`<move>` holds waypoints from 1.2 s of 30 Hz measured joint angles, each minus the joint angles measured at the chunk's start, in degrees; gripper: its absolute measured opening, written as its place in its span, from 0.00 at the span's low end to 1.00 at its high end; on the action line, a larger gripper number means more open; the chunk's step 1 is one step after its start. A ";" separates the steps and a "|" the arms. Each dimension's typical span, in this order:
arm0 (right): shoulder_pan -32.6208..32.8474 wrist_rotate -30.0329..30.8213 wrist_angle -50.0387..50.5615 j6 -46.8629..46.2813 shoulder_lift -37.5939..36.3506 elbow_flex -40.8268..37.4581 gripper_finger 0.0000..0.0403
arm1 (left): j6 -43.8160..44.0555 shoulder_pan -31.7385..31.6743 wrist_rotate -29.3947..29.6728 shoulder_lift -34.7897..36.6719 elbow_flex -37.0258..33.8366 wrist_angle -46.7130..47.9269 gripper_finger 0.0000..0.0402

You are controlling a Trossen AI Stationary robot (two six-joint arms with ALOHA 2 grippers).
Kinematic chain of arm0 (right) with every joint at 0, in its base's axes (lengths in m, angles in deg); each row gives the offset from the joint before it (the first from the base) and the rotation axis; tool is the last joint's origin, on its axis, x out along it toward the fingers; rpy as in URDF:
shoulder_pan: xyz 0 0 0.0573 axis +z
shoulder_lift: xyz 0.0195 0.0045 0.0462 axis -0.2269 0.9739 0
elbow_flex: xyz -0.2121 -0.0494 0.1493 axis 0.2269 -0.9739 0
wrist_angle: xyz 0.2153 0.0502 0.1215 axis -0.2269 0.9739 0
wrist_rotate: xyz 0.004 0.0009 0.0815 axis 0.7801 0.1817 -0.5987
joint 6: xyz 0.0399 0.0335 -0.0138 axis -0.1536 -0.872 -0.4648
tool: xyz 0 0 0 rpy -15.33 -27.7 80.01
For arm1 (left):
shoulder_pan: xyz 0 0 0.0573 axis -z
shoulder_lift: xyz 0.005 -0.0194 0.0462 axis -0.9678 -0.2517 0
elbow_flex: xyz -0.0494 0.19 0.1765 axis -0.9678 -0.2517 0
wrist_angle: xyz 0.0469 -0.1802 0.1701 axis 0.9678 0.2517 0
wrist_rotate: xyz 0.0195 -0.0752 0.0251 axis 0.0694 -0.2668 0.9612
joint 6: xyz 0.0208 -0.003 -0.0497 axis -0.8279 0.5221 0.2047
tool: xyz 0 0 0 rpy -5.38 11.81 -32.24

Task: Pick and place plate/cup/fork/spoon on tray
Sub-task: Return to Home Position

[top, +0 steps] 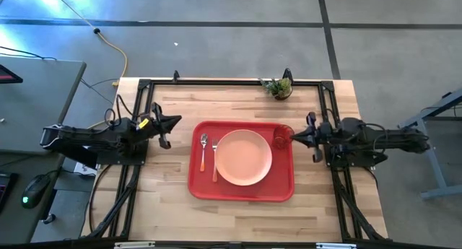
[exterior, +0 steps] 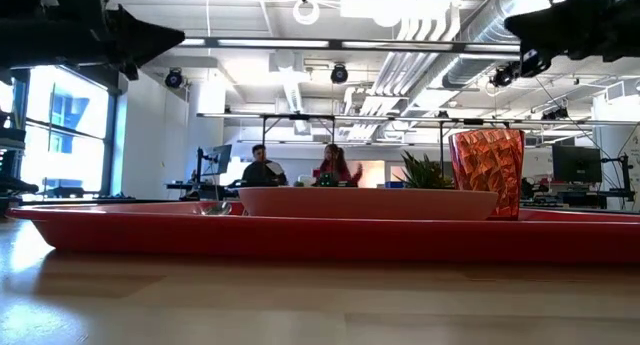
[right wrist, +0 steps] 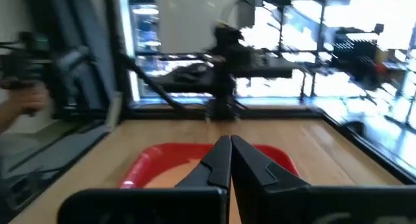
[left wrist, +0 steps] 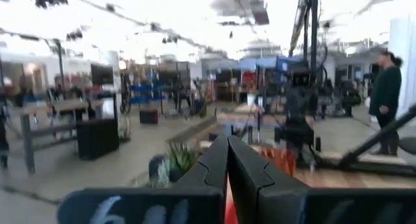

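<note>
The red tray (top: 242,193) lies in the middle of the table. The peach-pink plate (top: 244,156) rests flat on it. The spoon (top: 203,151) and the fork (top: 214,159) lie side by side on the tray, left of the plate. The red-orange cup (top: 281,136) stands upright at the tray's far right corner; it also shows in the low view (exterior: 487,171). My left gripper (top: 177,123) is shut and empty, raised left of the tray. My right gripper (top: 293,137) is shut and empty, raised just right of the cup.
A small potted green plant (top: 279,88) stands at the table's far edge, behind the tray. A dark metal frame (top: 216,82) runs along the far edge and both sides of the table. Bare wood lies in front of the tray (top: 238,216).
</note>
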 joint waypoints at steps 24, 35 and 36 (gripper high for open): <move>-0.17 0.48 1.11 -0.06 -10.84 -6.55 0.00 | 6.53 0.13 3.16 17.51 0.00 24.07 0.00; -0.16 1.20 4.47 -7.32 -10.75 -8.59 0.00 | 5.70 1.82 3.32 17.52 0.00 24.16 0.00; -0.17 1.92 4.53 -7.49 -10.68 -8.59 0.00 | 5.68 2.05 3.34 17.54 0.00 24.18 0.00</move>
